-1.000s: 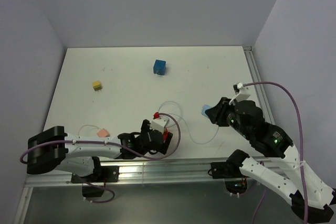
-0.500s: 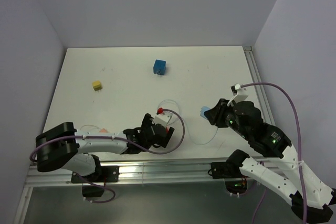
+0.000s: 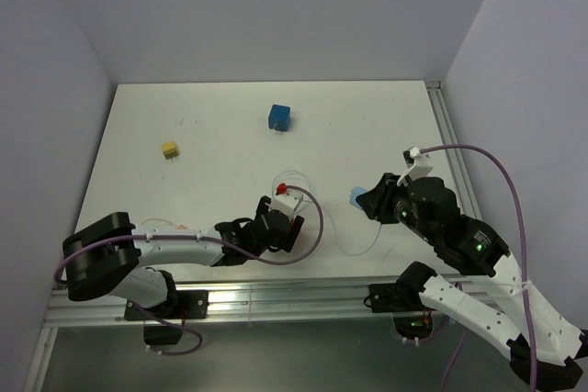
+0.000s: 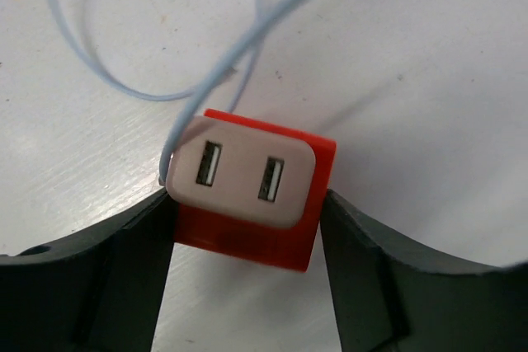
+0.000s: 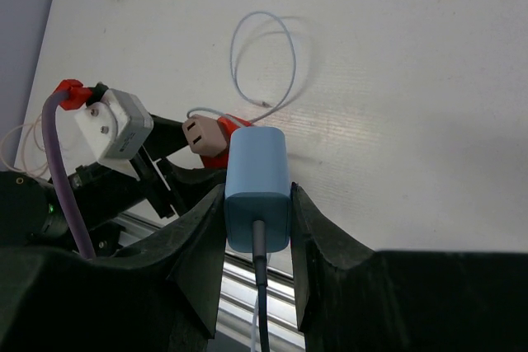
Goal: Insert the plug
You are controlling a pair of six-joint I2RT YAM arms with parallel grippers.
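My left gripper [image 4: 247, 224] is closing on a red socket block [image 4: 247, 241] with a pinkish-white face [image 4: 241, 172] that has two slots. The block is just above the white table. In the top view the left gripper [image 3: 280, 227] is at the near middle, and its wrist camera hides most of the socket. My right gripper [image 5: 257, 204] is shut on a light blue plug [image 5: 256, 171] with a dark cable out of its back. It holds the plug above the table, to the right of the socket [image 5: 216, 135]. The plug [image 3: 358, 197] also shows in the top view.
A blue cube [image 3: 279, 117] sits far middle and a yellow block [image 3: 170, 149] far left. A thin white cable [image 3: 299, 179] loops on the table between the grippers. A metal rail [image 3: 276, 296] runs along the near edge. Walls close in on the left, back and right.
My left gripper has swung a little away from the near edge. My right gripper has barely moved with the blue plug.
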